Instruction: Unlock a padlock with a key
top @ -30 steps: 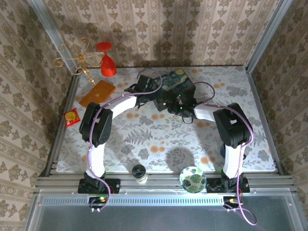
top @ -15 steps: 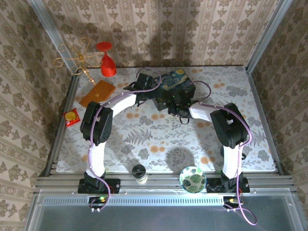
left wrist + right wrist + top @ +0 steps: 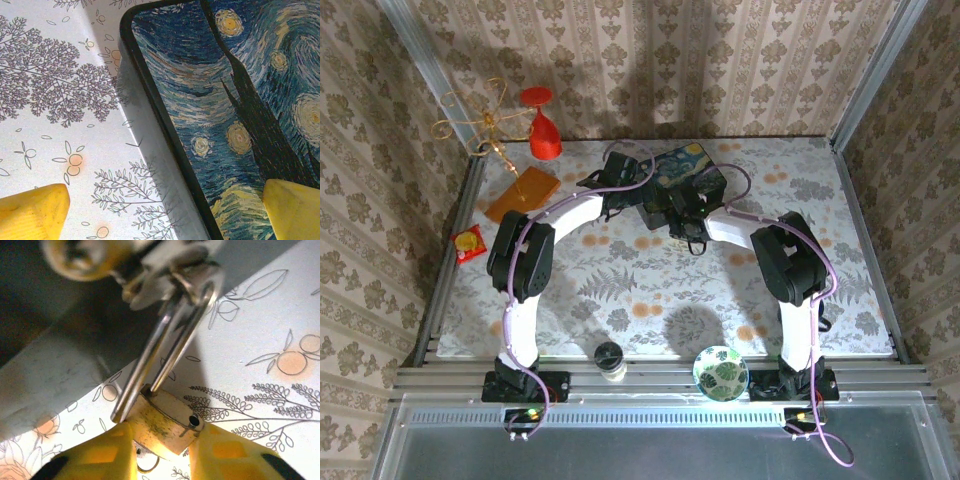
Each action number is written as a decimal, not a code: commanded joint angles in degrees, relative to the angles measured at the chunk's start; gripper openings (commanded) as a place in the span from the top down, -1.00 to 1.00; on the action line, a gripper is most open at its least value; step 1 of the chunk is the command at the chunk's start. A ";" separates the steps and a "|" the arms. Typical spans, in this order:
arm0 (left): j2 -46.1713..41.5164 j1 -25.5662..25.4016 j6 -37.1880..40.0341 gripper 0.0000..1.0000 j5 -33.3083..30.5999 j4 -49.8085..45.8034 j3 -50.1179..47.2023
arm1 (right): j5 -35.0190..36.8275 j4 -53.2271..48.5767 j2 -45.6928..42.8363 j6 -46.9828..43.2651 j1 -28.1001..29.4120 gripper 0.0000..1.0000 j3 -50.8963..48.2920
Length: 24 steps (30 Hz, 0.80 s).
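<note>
Two arms meet at the dark blue starry-night box (image 3: 698, 168) on the floral-patterned counter (image 3: 650, 290) in the top view. Within the last second the right tool (image 3: 686, 218) has slid left, tight against the box's front, so its grasp looks settled. Left wrist view: the left tool (image 3: 164, 211) is spread wide, yellow fingertips (image 3: 32, 214) straddling the box edge, gripping nothing. Right wrist view: the right tool is clenched on the small brass-coloured padlock (image 3: 162, 427), whose silvery shackle (image 3: 165, 340) hangs from the box's metal hasp (image 3: 165, 275).

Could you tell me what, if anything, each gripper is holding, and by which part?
The right gripper holds the padlock by its brass body; the left gripper is open and holds nothing.
</note>
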 commanded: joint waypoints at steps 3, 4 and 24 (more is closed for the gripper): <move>1.47 0.64 0.00 -1.00 0.31 -2.11 1.33 | 4.43 -2.59 1.13 2.83 -0.29 0.66 -3.53; 1.39 0.64 -0.04 -1.00 0.33 -2.12 1.30 | 5.13 -2.65 0.76 3.30 -0.30 0.67 -3.53; 1.41 1.08 -0.12 -1.00 1.24 -1.85 1.37 | 15.91 -5.60 4.31 5.95 2.24 -0.17 2.37</move>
